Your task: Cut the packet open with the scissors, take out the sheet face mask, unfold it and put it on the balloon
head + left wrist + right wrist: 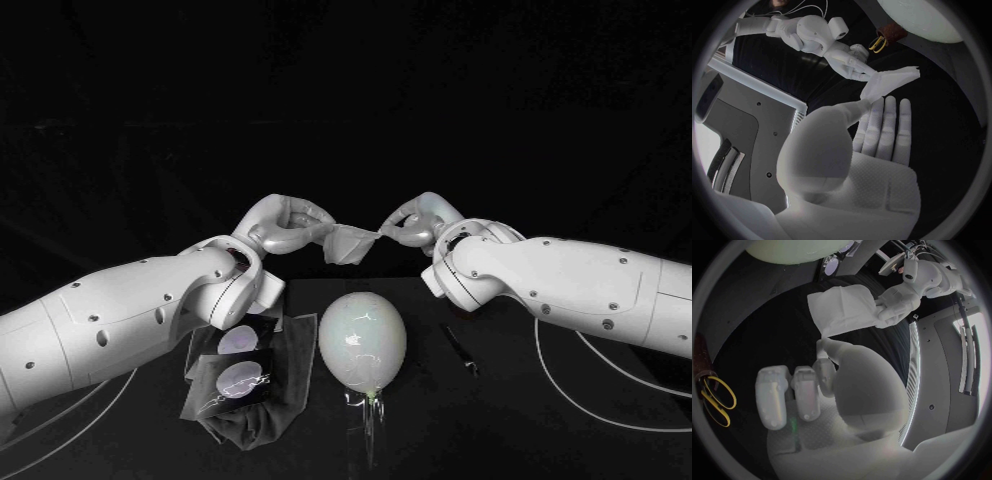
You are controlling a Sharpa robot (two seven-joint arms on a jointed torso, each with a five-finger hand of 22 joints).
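A white folded sheet face mask (349, 243) hangs in the air above the far part of the table, held from both sides. My left hand (289, 228) pinches one edge of the mask (845, 307), and my right hand (418, 222) pinches the opposite edge of the mask (892, 82). In the left wrist view my left hand (879, 150) has its thumb on the sheet and the other fingers stretched out. The pale balloon (364, 340) lies on the table below the hands, knot toward me. The cut dark packet (245, 370) lies left of the balloon.
The scissors (462, 352) lie on the black table right of the balloon; their yellow handles (714, 400) show in the right wrist view. A thin white cable (606, 400) curves across the table under my right arm.
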